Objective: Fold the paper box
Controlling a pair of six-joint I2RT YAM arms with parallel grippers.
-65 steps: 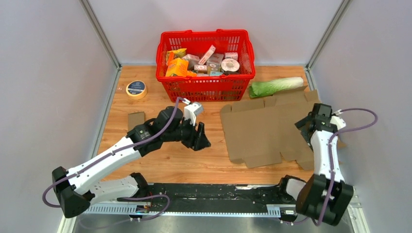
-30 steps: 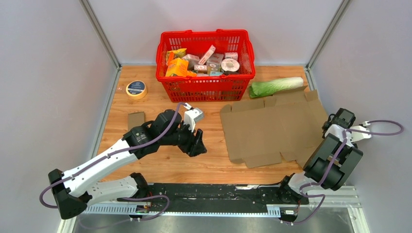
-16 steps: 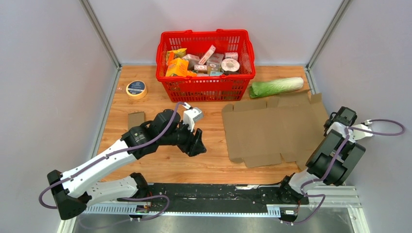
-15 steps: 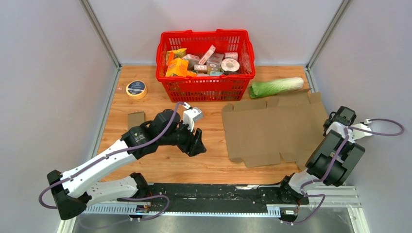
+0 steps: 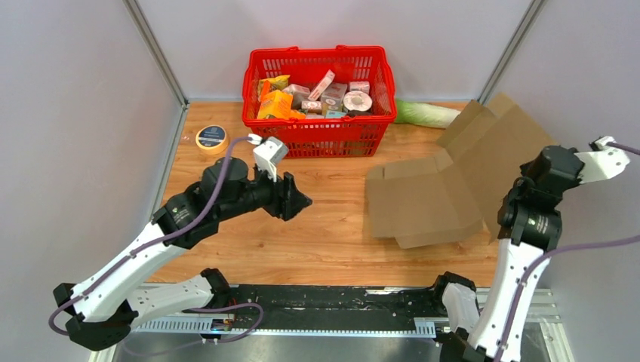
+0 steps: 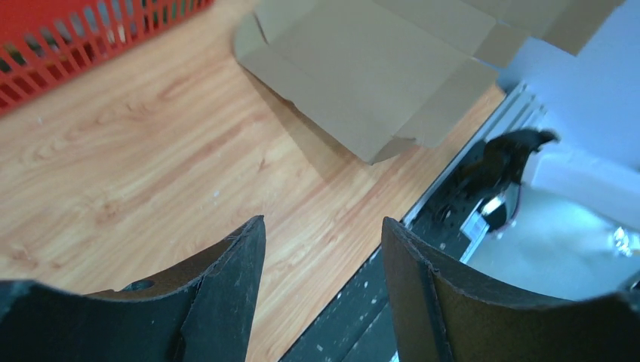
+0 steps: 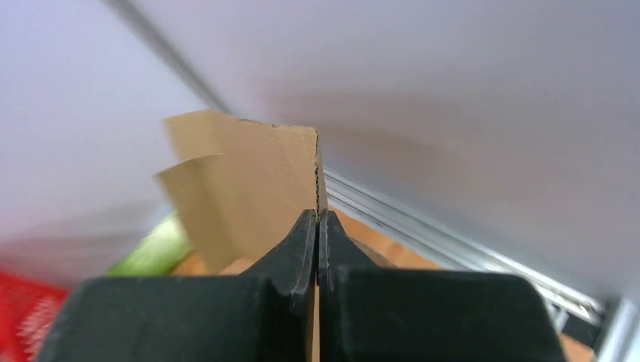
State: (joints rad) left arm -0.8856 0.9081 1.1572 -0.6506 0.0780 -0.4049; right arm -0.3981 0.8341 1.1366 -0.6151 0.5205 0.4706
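A flat brown corrugated cardboard box blank (image 5: 423, 202) sits on the right half of the wooden table (image 5: 324, 245). Its long axis runs left to right, and its right half is tilted up off the wood. The right gripper (image 7: 318, 220) is clamped shut on that raised right edge. The left gripper (image 5: 300, 202), jaws spread and empty, hovers well apart to the blank's left, pointing toward it.

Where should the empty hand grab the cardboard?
Probably the left edge of the cardboard, sliding in from the left: that thin edge lies low, facing the open left gripper, while the right gripper pinches the raised right side.
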